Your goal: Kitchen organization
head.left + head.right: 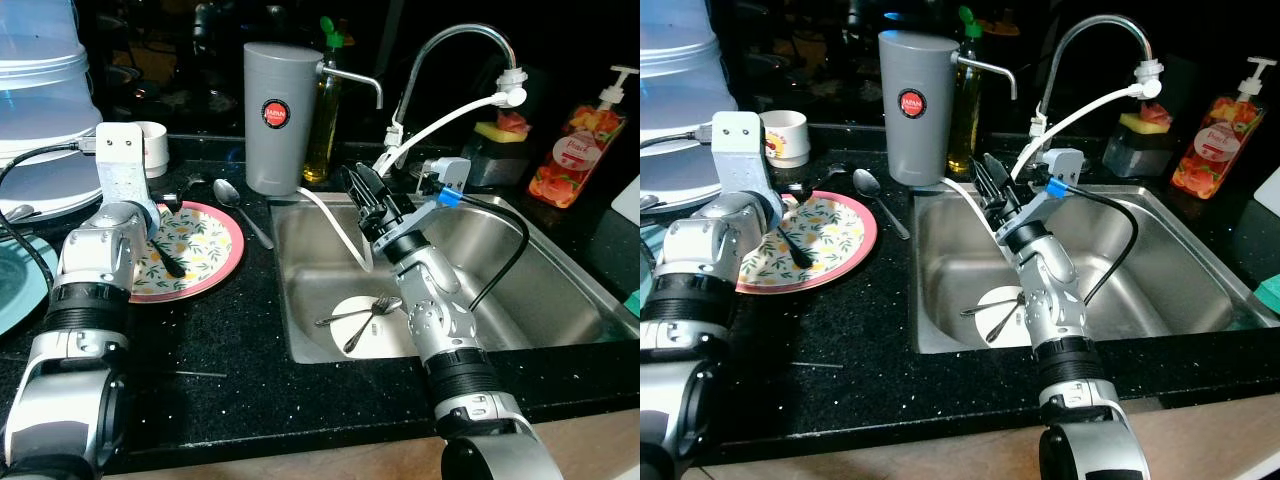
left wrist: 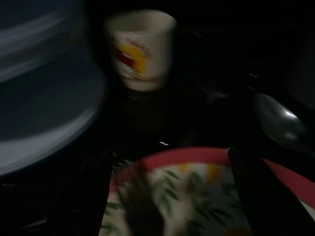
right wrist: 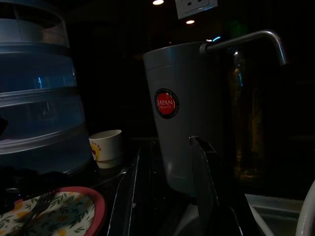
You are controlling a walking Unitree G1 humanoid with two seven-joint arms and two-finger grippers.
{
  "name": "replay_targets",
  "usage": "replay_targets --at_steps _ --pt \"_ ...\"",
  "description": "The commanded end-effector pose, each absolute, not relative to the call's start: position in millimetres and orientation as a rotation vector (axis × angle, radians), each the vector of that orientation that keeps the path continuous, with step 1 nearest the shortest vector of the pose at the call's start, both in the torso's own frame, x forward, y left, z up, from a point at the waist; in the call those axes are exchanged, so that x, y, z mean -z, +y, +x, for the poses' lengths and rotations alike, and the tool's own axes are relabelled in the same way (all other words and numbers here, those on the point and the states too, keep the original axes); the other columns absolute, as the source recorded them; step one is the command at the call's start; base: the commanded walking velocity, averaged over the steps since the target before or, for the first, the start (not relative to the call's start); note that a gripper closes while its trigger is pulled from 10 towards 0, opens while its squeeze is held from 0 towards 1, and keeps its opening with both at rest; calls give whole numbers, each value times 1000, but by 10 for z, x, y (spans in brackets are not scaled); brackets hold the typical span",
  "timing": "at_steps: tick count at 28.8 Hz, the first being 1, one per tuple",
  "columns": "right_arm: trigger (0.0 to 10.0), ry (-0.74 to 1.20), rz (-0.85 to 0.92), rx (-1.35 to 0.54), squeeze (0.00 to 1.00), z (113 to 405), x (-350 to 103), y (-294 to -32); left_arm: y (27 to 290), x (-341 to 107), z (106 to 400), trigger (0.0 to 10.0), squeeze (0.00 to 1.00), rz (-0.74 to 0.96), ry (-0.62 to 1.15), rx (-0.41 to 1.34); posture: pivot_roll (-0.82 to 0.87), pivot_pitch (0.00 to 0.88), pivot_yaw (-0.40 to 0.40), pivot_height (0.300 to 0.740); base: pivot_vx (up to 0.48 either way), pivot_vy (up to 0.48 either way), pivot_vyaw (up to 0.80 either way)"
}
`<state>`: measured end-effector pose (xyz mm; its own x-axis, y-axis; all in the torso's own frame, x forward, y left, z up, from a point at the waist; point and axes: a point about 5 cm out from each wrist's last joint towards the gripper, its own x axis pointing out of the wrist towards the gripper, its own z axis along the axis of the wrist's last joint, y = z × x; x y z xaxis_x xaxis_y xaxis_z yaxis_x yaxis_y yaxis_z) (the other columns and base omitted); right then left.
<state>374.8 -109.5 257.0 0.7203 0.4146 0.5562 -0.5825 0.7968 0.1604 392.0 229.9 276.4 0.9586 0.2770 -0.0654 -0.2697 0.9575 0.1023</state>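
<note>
A floral plate (image 1: 205, 245) with a red rim lies on the black counter left of the sink. A dark fork (image 2: 135, 201) lies on it. My left gripper (image 1: 172, 240) hovers low over the plate's near-left part, open, its fingers (image 2: 256, 196) spread to either side of the fork. A spoon (image 1: 235, 205) rests on the counter just beyond the plate. In the sink (image 1: 540, 270) sits a white plate (image 1: 350, 305) with a fork and spoon (image 1: 365, 315) on it. My right gripper (image 1: 365, 195) is raised over the sink's back-left corner, open and holding nothing.
A grey dispenser (image 1: 283, 115) and an oil bottle (image 1: 322, 130) stand behind the sink corner, close to the right gripper. A white cup (image 1: 152, 148) and stacked clear containers (image 1: 40, 90) stand at the back left. A faucet (image 1: 455, 45), white hose, sponge and soap bottle (image 1: 578, 140) line the back right.
</note>
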Motion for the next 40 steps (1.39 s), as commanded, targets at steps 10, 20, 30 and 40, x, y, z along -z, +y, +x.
replay_targets --at_steps 10,20,30,40 --pt "10000 -528 347 -565 0 3741 -2573 -1117 2160 -2567 3820 10000 1000 138 178 -382 81 32 -80 740 0 0 0" --pt "10000 -531 340 -577 0 3739 -2578 -1105 2128 -2337 3806 10000 0 2 262 -347 80 22 -82 740 0 0 0" --pt "10000 -531 344 -573 0 3739 -2580 -1111 2150 -2147 3804 10000 0 -88 368 -356 80 27 -79 740 0 0 0" --pt "10000 -526 353 -569 0 3748 -2575 -1121 2239 -2151 3806 0 0 -76 367 -372 83 32 -81 740 0 0 0"
